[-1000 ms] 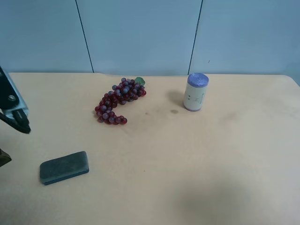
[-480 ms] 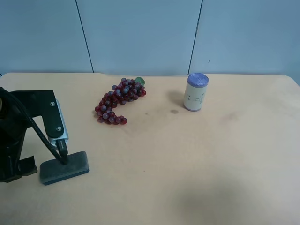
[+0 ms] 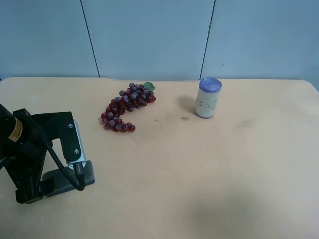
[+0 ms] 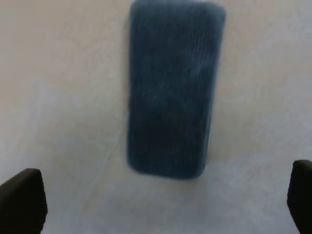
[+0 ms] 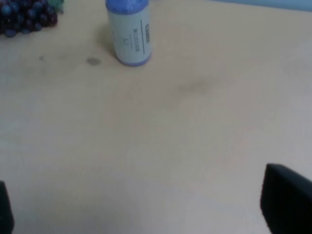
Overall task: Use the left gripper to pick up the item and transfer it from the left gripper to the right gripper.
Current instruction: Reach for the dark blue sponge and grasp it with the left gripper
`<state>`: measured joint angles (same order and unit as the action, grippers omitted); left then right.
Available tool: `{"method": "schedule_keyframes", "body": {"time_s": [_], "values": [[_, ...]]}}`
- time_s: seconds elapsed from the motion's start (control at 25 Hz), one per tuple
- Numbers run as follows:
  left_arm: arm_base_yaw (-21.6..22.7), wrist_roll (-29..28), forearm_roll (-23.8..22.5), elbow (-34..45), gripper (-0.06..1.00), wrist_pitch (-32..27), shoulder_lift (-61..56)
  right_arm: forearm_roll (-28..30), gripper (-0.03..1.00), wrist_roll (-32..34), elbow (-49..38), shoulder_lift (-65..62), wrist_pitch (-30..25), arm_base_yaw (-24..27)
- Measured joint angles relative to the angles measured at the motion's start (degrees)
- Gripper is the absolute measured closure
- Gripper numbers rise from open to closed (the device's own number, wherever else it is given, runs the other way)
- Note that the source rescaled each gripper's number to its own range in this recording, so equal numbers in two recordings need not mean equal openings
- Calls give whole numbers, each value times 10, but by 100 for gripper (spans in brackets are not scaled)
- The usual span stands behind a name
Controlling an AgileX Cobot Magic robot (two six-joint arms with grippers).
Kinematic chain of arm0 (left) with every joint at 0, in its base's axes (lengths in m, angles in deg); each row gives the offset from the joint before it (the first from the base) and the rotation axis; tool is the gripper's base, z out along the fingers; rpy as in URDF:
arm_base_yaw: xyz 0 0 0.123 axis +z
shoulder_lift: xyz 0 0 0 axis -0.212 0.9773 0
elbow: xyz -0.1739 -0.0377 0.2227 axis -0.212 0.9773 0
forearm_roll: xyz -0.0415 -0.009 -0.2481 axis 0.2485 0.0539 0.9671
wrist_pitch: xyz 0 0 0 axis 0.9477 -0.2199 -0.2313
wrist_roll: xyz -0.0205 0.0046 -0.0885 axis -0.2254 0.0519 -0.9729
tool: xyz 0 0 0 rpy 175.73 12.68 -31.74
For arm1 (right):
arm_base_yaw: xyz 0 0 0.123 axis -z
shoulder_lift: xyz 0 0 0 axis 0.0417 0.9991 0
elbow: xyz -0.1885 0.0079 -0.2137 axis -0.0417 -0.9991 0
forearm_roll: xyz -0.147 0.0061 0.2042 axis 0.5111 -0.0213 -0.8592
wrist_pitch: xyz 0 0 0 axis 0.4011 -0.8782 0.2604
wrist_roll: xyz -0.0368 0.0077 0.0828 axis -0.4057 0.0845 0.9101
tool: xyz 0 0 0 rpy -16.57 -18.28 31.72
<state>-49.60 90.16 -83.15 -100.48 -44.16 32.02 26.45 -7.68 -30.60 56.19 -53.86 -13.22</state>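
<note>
The item (image 4: pixel 173 92) is a flat dark green block with rounded corners, lying on the tan table. In the left wrist view it lies lengthwise just ahead of my left gripper (image 4: pixel 161 202), whose black fingertips (image 4: pixel 22 202) stand wide apart and touch nothing. In the exterior high view the black left arm (image 3: pixel 42 149) with a yellow label hangs over the item (image 3: pixel 88 174) and hides part of it. My right gripper (image 5: pixel 146 209) is open over bare table with nothing between its fingers, and it is out of the exterior high view.
A bunch of red-purple grapes (image 3: pixel 127 107) lies at the middle back of the table (image 3: pixel 199 164). A white can with a purple lid (image 3: pixel 208 97) stands to its right, also seen as the can (image 5: pixel 128 31) in the right wrist view. A grey-blue wall rises behind the table.
The left arm has come in from the exterior high view's left edge and moved rightward over the block, covering part of it. The block, grapes and can have not moved.
</note>
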Motion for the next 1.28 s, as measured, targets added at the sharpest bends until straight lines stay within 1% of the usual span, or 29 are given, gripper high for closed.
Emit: {"method": "schedule_keyframes", "body": {"time_s": [0.28,0.48,0.64,0.88,1.04,1.16,1.28], "values": [[0,30,6,11,-6,39,40,0,-3,0,0,0,0,0],[0,33,6,11,-6,52,74,0,-3,0,0,0,0,0],[0,33,5,12,-6,56,79,0,-3,0,0,0,0,0],[0,35,4,43,-6,88,80,0,-3,0,0,0,0,0],[0,35,3,45,-6,106,80,0,-3,0,0,0,0,0],[19,35,8,45,-6,128,80,0,-3,0,0,0,0,0],[51,35,15,45,-6,143,80,0,-3,0,0,0,0,0]]}}
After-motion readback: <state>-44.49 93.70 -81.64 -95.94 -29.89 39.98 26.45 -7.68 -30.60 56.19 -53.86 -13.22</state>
